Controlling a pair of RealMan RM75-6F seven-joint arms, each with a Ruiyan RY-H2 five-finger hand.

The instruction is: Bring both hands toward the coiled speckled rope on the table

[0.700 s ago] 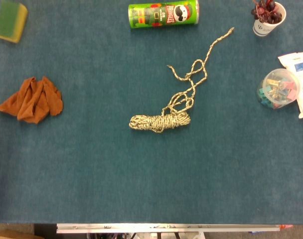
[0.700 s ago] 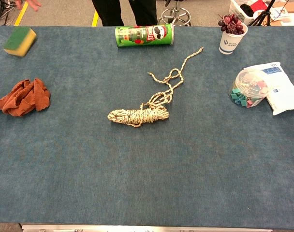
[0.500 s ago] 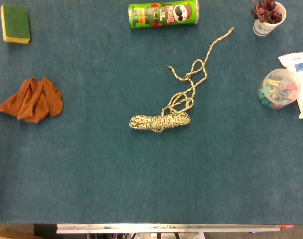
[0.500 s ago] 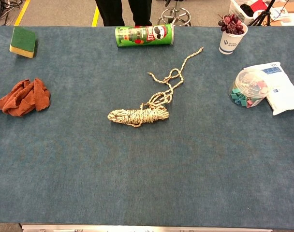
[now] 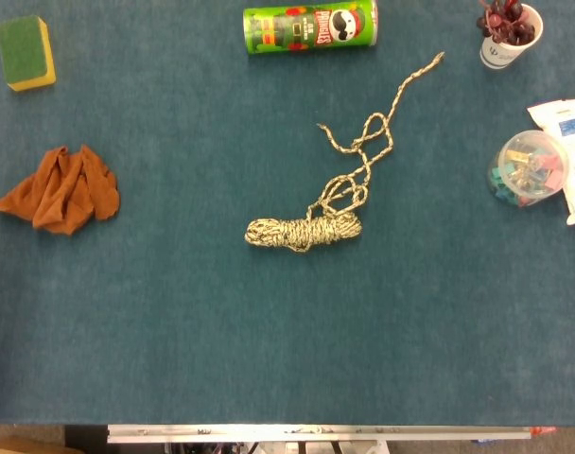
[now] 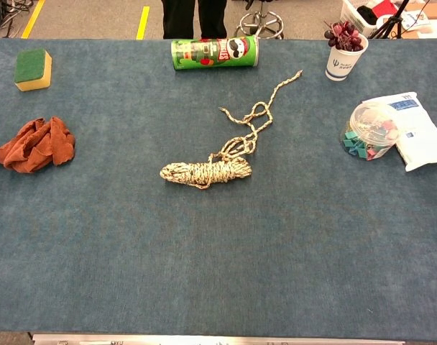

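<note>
We see a desk covered edge to edge in blue-teal felt, evenly lit, with a pale metal strip along its near edge. Beyond its far edge the chest view shows a grey floor marked with yellow tape lines, the base of a rolling chair, and a white basket at the upper right.

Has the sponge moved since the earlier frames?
Yes. The sponge was mid-air and tilted near the table's far left corner; it now lies flat there, beyond the orange cloth. The rope stayed put.
</note>
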